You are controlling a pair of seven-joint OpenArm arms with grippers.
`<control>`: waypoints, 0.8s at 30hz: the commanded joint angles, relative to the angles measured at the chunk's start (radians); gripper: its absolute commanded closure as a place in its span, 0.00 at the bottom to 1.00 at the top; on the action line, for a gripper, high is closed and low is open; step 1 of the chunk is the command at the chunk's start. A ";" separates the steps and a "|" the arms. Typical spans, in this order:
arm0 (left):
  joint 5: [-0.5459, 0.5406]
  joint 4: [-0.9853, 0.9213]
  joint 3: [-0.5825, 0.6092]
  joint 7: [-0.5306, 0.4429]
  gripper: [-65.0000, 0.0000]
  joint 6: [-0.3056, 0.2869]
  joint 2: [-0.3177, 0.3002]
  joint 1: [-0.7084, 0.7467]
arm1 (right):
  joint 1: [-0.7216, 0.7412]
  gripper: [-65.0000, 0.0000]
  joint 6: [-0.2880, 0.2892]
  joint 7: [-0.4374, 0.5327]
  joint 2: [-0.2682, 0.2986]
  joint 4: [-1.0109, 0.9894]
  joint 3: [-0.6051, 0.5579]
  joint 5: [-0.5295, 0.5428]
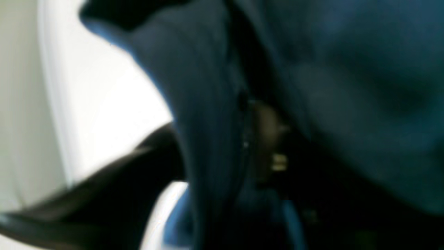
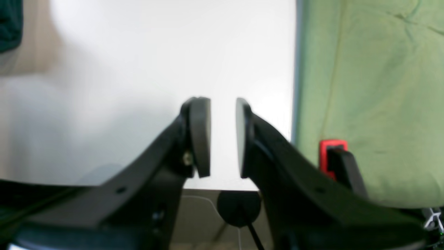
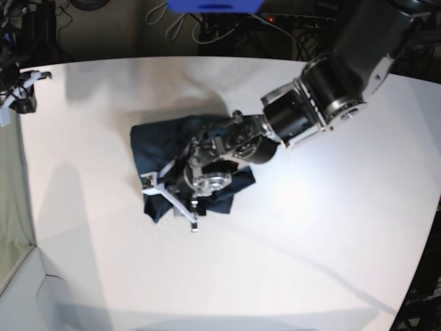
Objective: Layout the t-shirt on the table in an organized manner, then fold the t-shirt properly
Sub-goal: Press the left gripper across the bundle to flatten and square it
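- While the dark navy-blue soft fabric t-shirt [image 3: 155, 148] lies folded in a compact shape near the middle of the large white smooth tabletop [image 3: 310, 227], the laying-out step looks done and the folding well under way; no sleeve or hem is spread flat.
- From where I stand, the left end effector [image 3: 180, 200] is down on the near edge of the folded shirt; its wrist view is filled with blurred blue folds right against the lens; whether its jaws are parted or pinching cloth, I cannot tell.
- Off at the tabletop's edge, the right end effector [image 2: 222, 137] hovers with a narrow gap between its flat dark grey pads, holding nothing; a green cloth [image 2: 374, 86] hangs beyond the edge, and a red-and-black clamp [image 2: 334, 156] sits beside it.
- Next, I judge, the left end effector must let go of any cloth and draw back; the right arm can stay away, so the shirt stays folded rather than drags.
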 commanded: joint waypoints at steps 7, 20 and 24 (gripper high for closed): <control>0.008 0.065 -0.071 0.010 0.19 0.000 0.001 -0.039 | 0.001 0.83 0.006 0.020 0.015 0.018 0.007 0.013; 0.010 0.433 -0.464 0.014 0.19 0.000 -0.166 0.032 | 0.031 0.83 0.006 0.019 0.001 0.075 -0.008 0.013; 0.001 0.533 -0.653 0.120 0.19 0.000 -0.253 0.162 | 0.074 0.83 0.006 0.017 -0.029 0.115 -0.066 0.012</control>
